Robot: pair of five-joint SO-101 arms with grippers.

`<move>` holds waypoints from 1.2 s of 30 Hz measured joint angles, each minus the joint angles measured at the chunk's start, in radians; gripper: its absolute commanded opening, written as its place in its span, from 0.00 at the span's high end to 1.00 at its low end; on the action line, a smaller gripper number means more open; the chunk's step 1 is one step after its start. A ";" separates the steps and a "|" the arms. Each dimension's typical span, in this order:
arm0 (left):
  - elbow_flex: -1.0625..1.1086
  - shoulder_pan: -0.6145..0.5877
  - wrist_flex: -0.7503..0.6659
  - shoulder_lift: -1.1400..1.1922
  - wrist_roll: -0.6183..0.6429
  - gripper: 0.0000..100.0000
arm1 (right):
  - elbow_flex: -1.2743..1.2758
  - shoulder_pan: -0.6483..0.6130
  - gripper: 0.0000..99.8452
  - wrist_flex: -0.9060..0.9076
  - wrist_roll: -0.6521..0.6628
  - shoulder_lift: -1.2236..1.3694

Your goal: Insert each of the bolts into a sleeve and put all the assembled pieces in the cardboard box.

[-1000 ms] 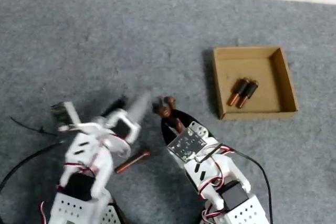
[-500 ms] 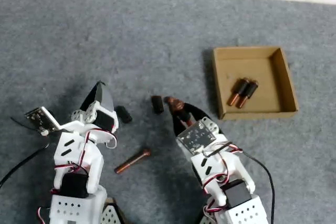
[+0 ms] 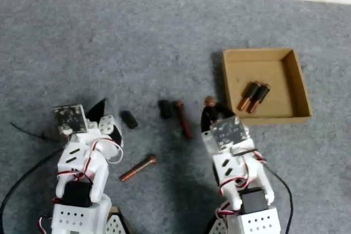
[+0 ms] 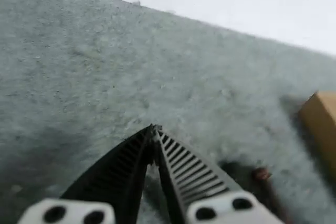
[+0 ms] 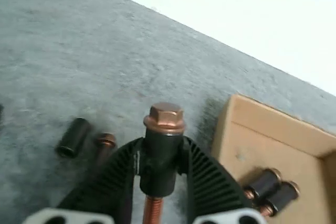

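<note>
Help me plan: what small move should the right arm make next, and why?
Probably swing over the cardboard box, then release: the right gripper holds a bolt seated in its sleeve just outside the box, which already holds two assembled pieces.

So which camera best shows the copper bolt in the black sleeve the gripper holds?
Right wrist view: the copper bolt in its black sleeve sits clamped in the right gripper, hex head clear. In the high view its head peeks out.
</note>
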 measured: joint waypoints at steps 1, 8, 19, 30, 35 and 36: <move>0.000 0.000 0.008 0.000 -0.031 1.00 | 0.000 0.009 0.99 0.014 0.000 0.000; 0.000 0.000 0.037 0.000 -0.245 0.99 | 0.000 0.052 0.99 0.097 0.000 0.000; 0.000 -0.021 0.037 0.000 -0.259 0.99 | -0.038 0.193 0.99 0.003 -0.081 0.074; 0.000 -0.021 0.037 0.000 -0.259 0.99 | -0.779 0.402 0.99 -0.055 -0.262 1.057; 0.000 -0.021 0.038 0.000 -0.259 0.99 | -1.060 0.446 0.98 0.044 -0.411 1.468; 0.000 -0.021 0.038 0.000 -0.259 0.99 | -1.094 0.442 0.96 0.066 -0.422 1.524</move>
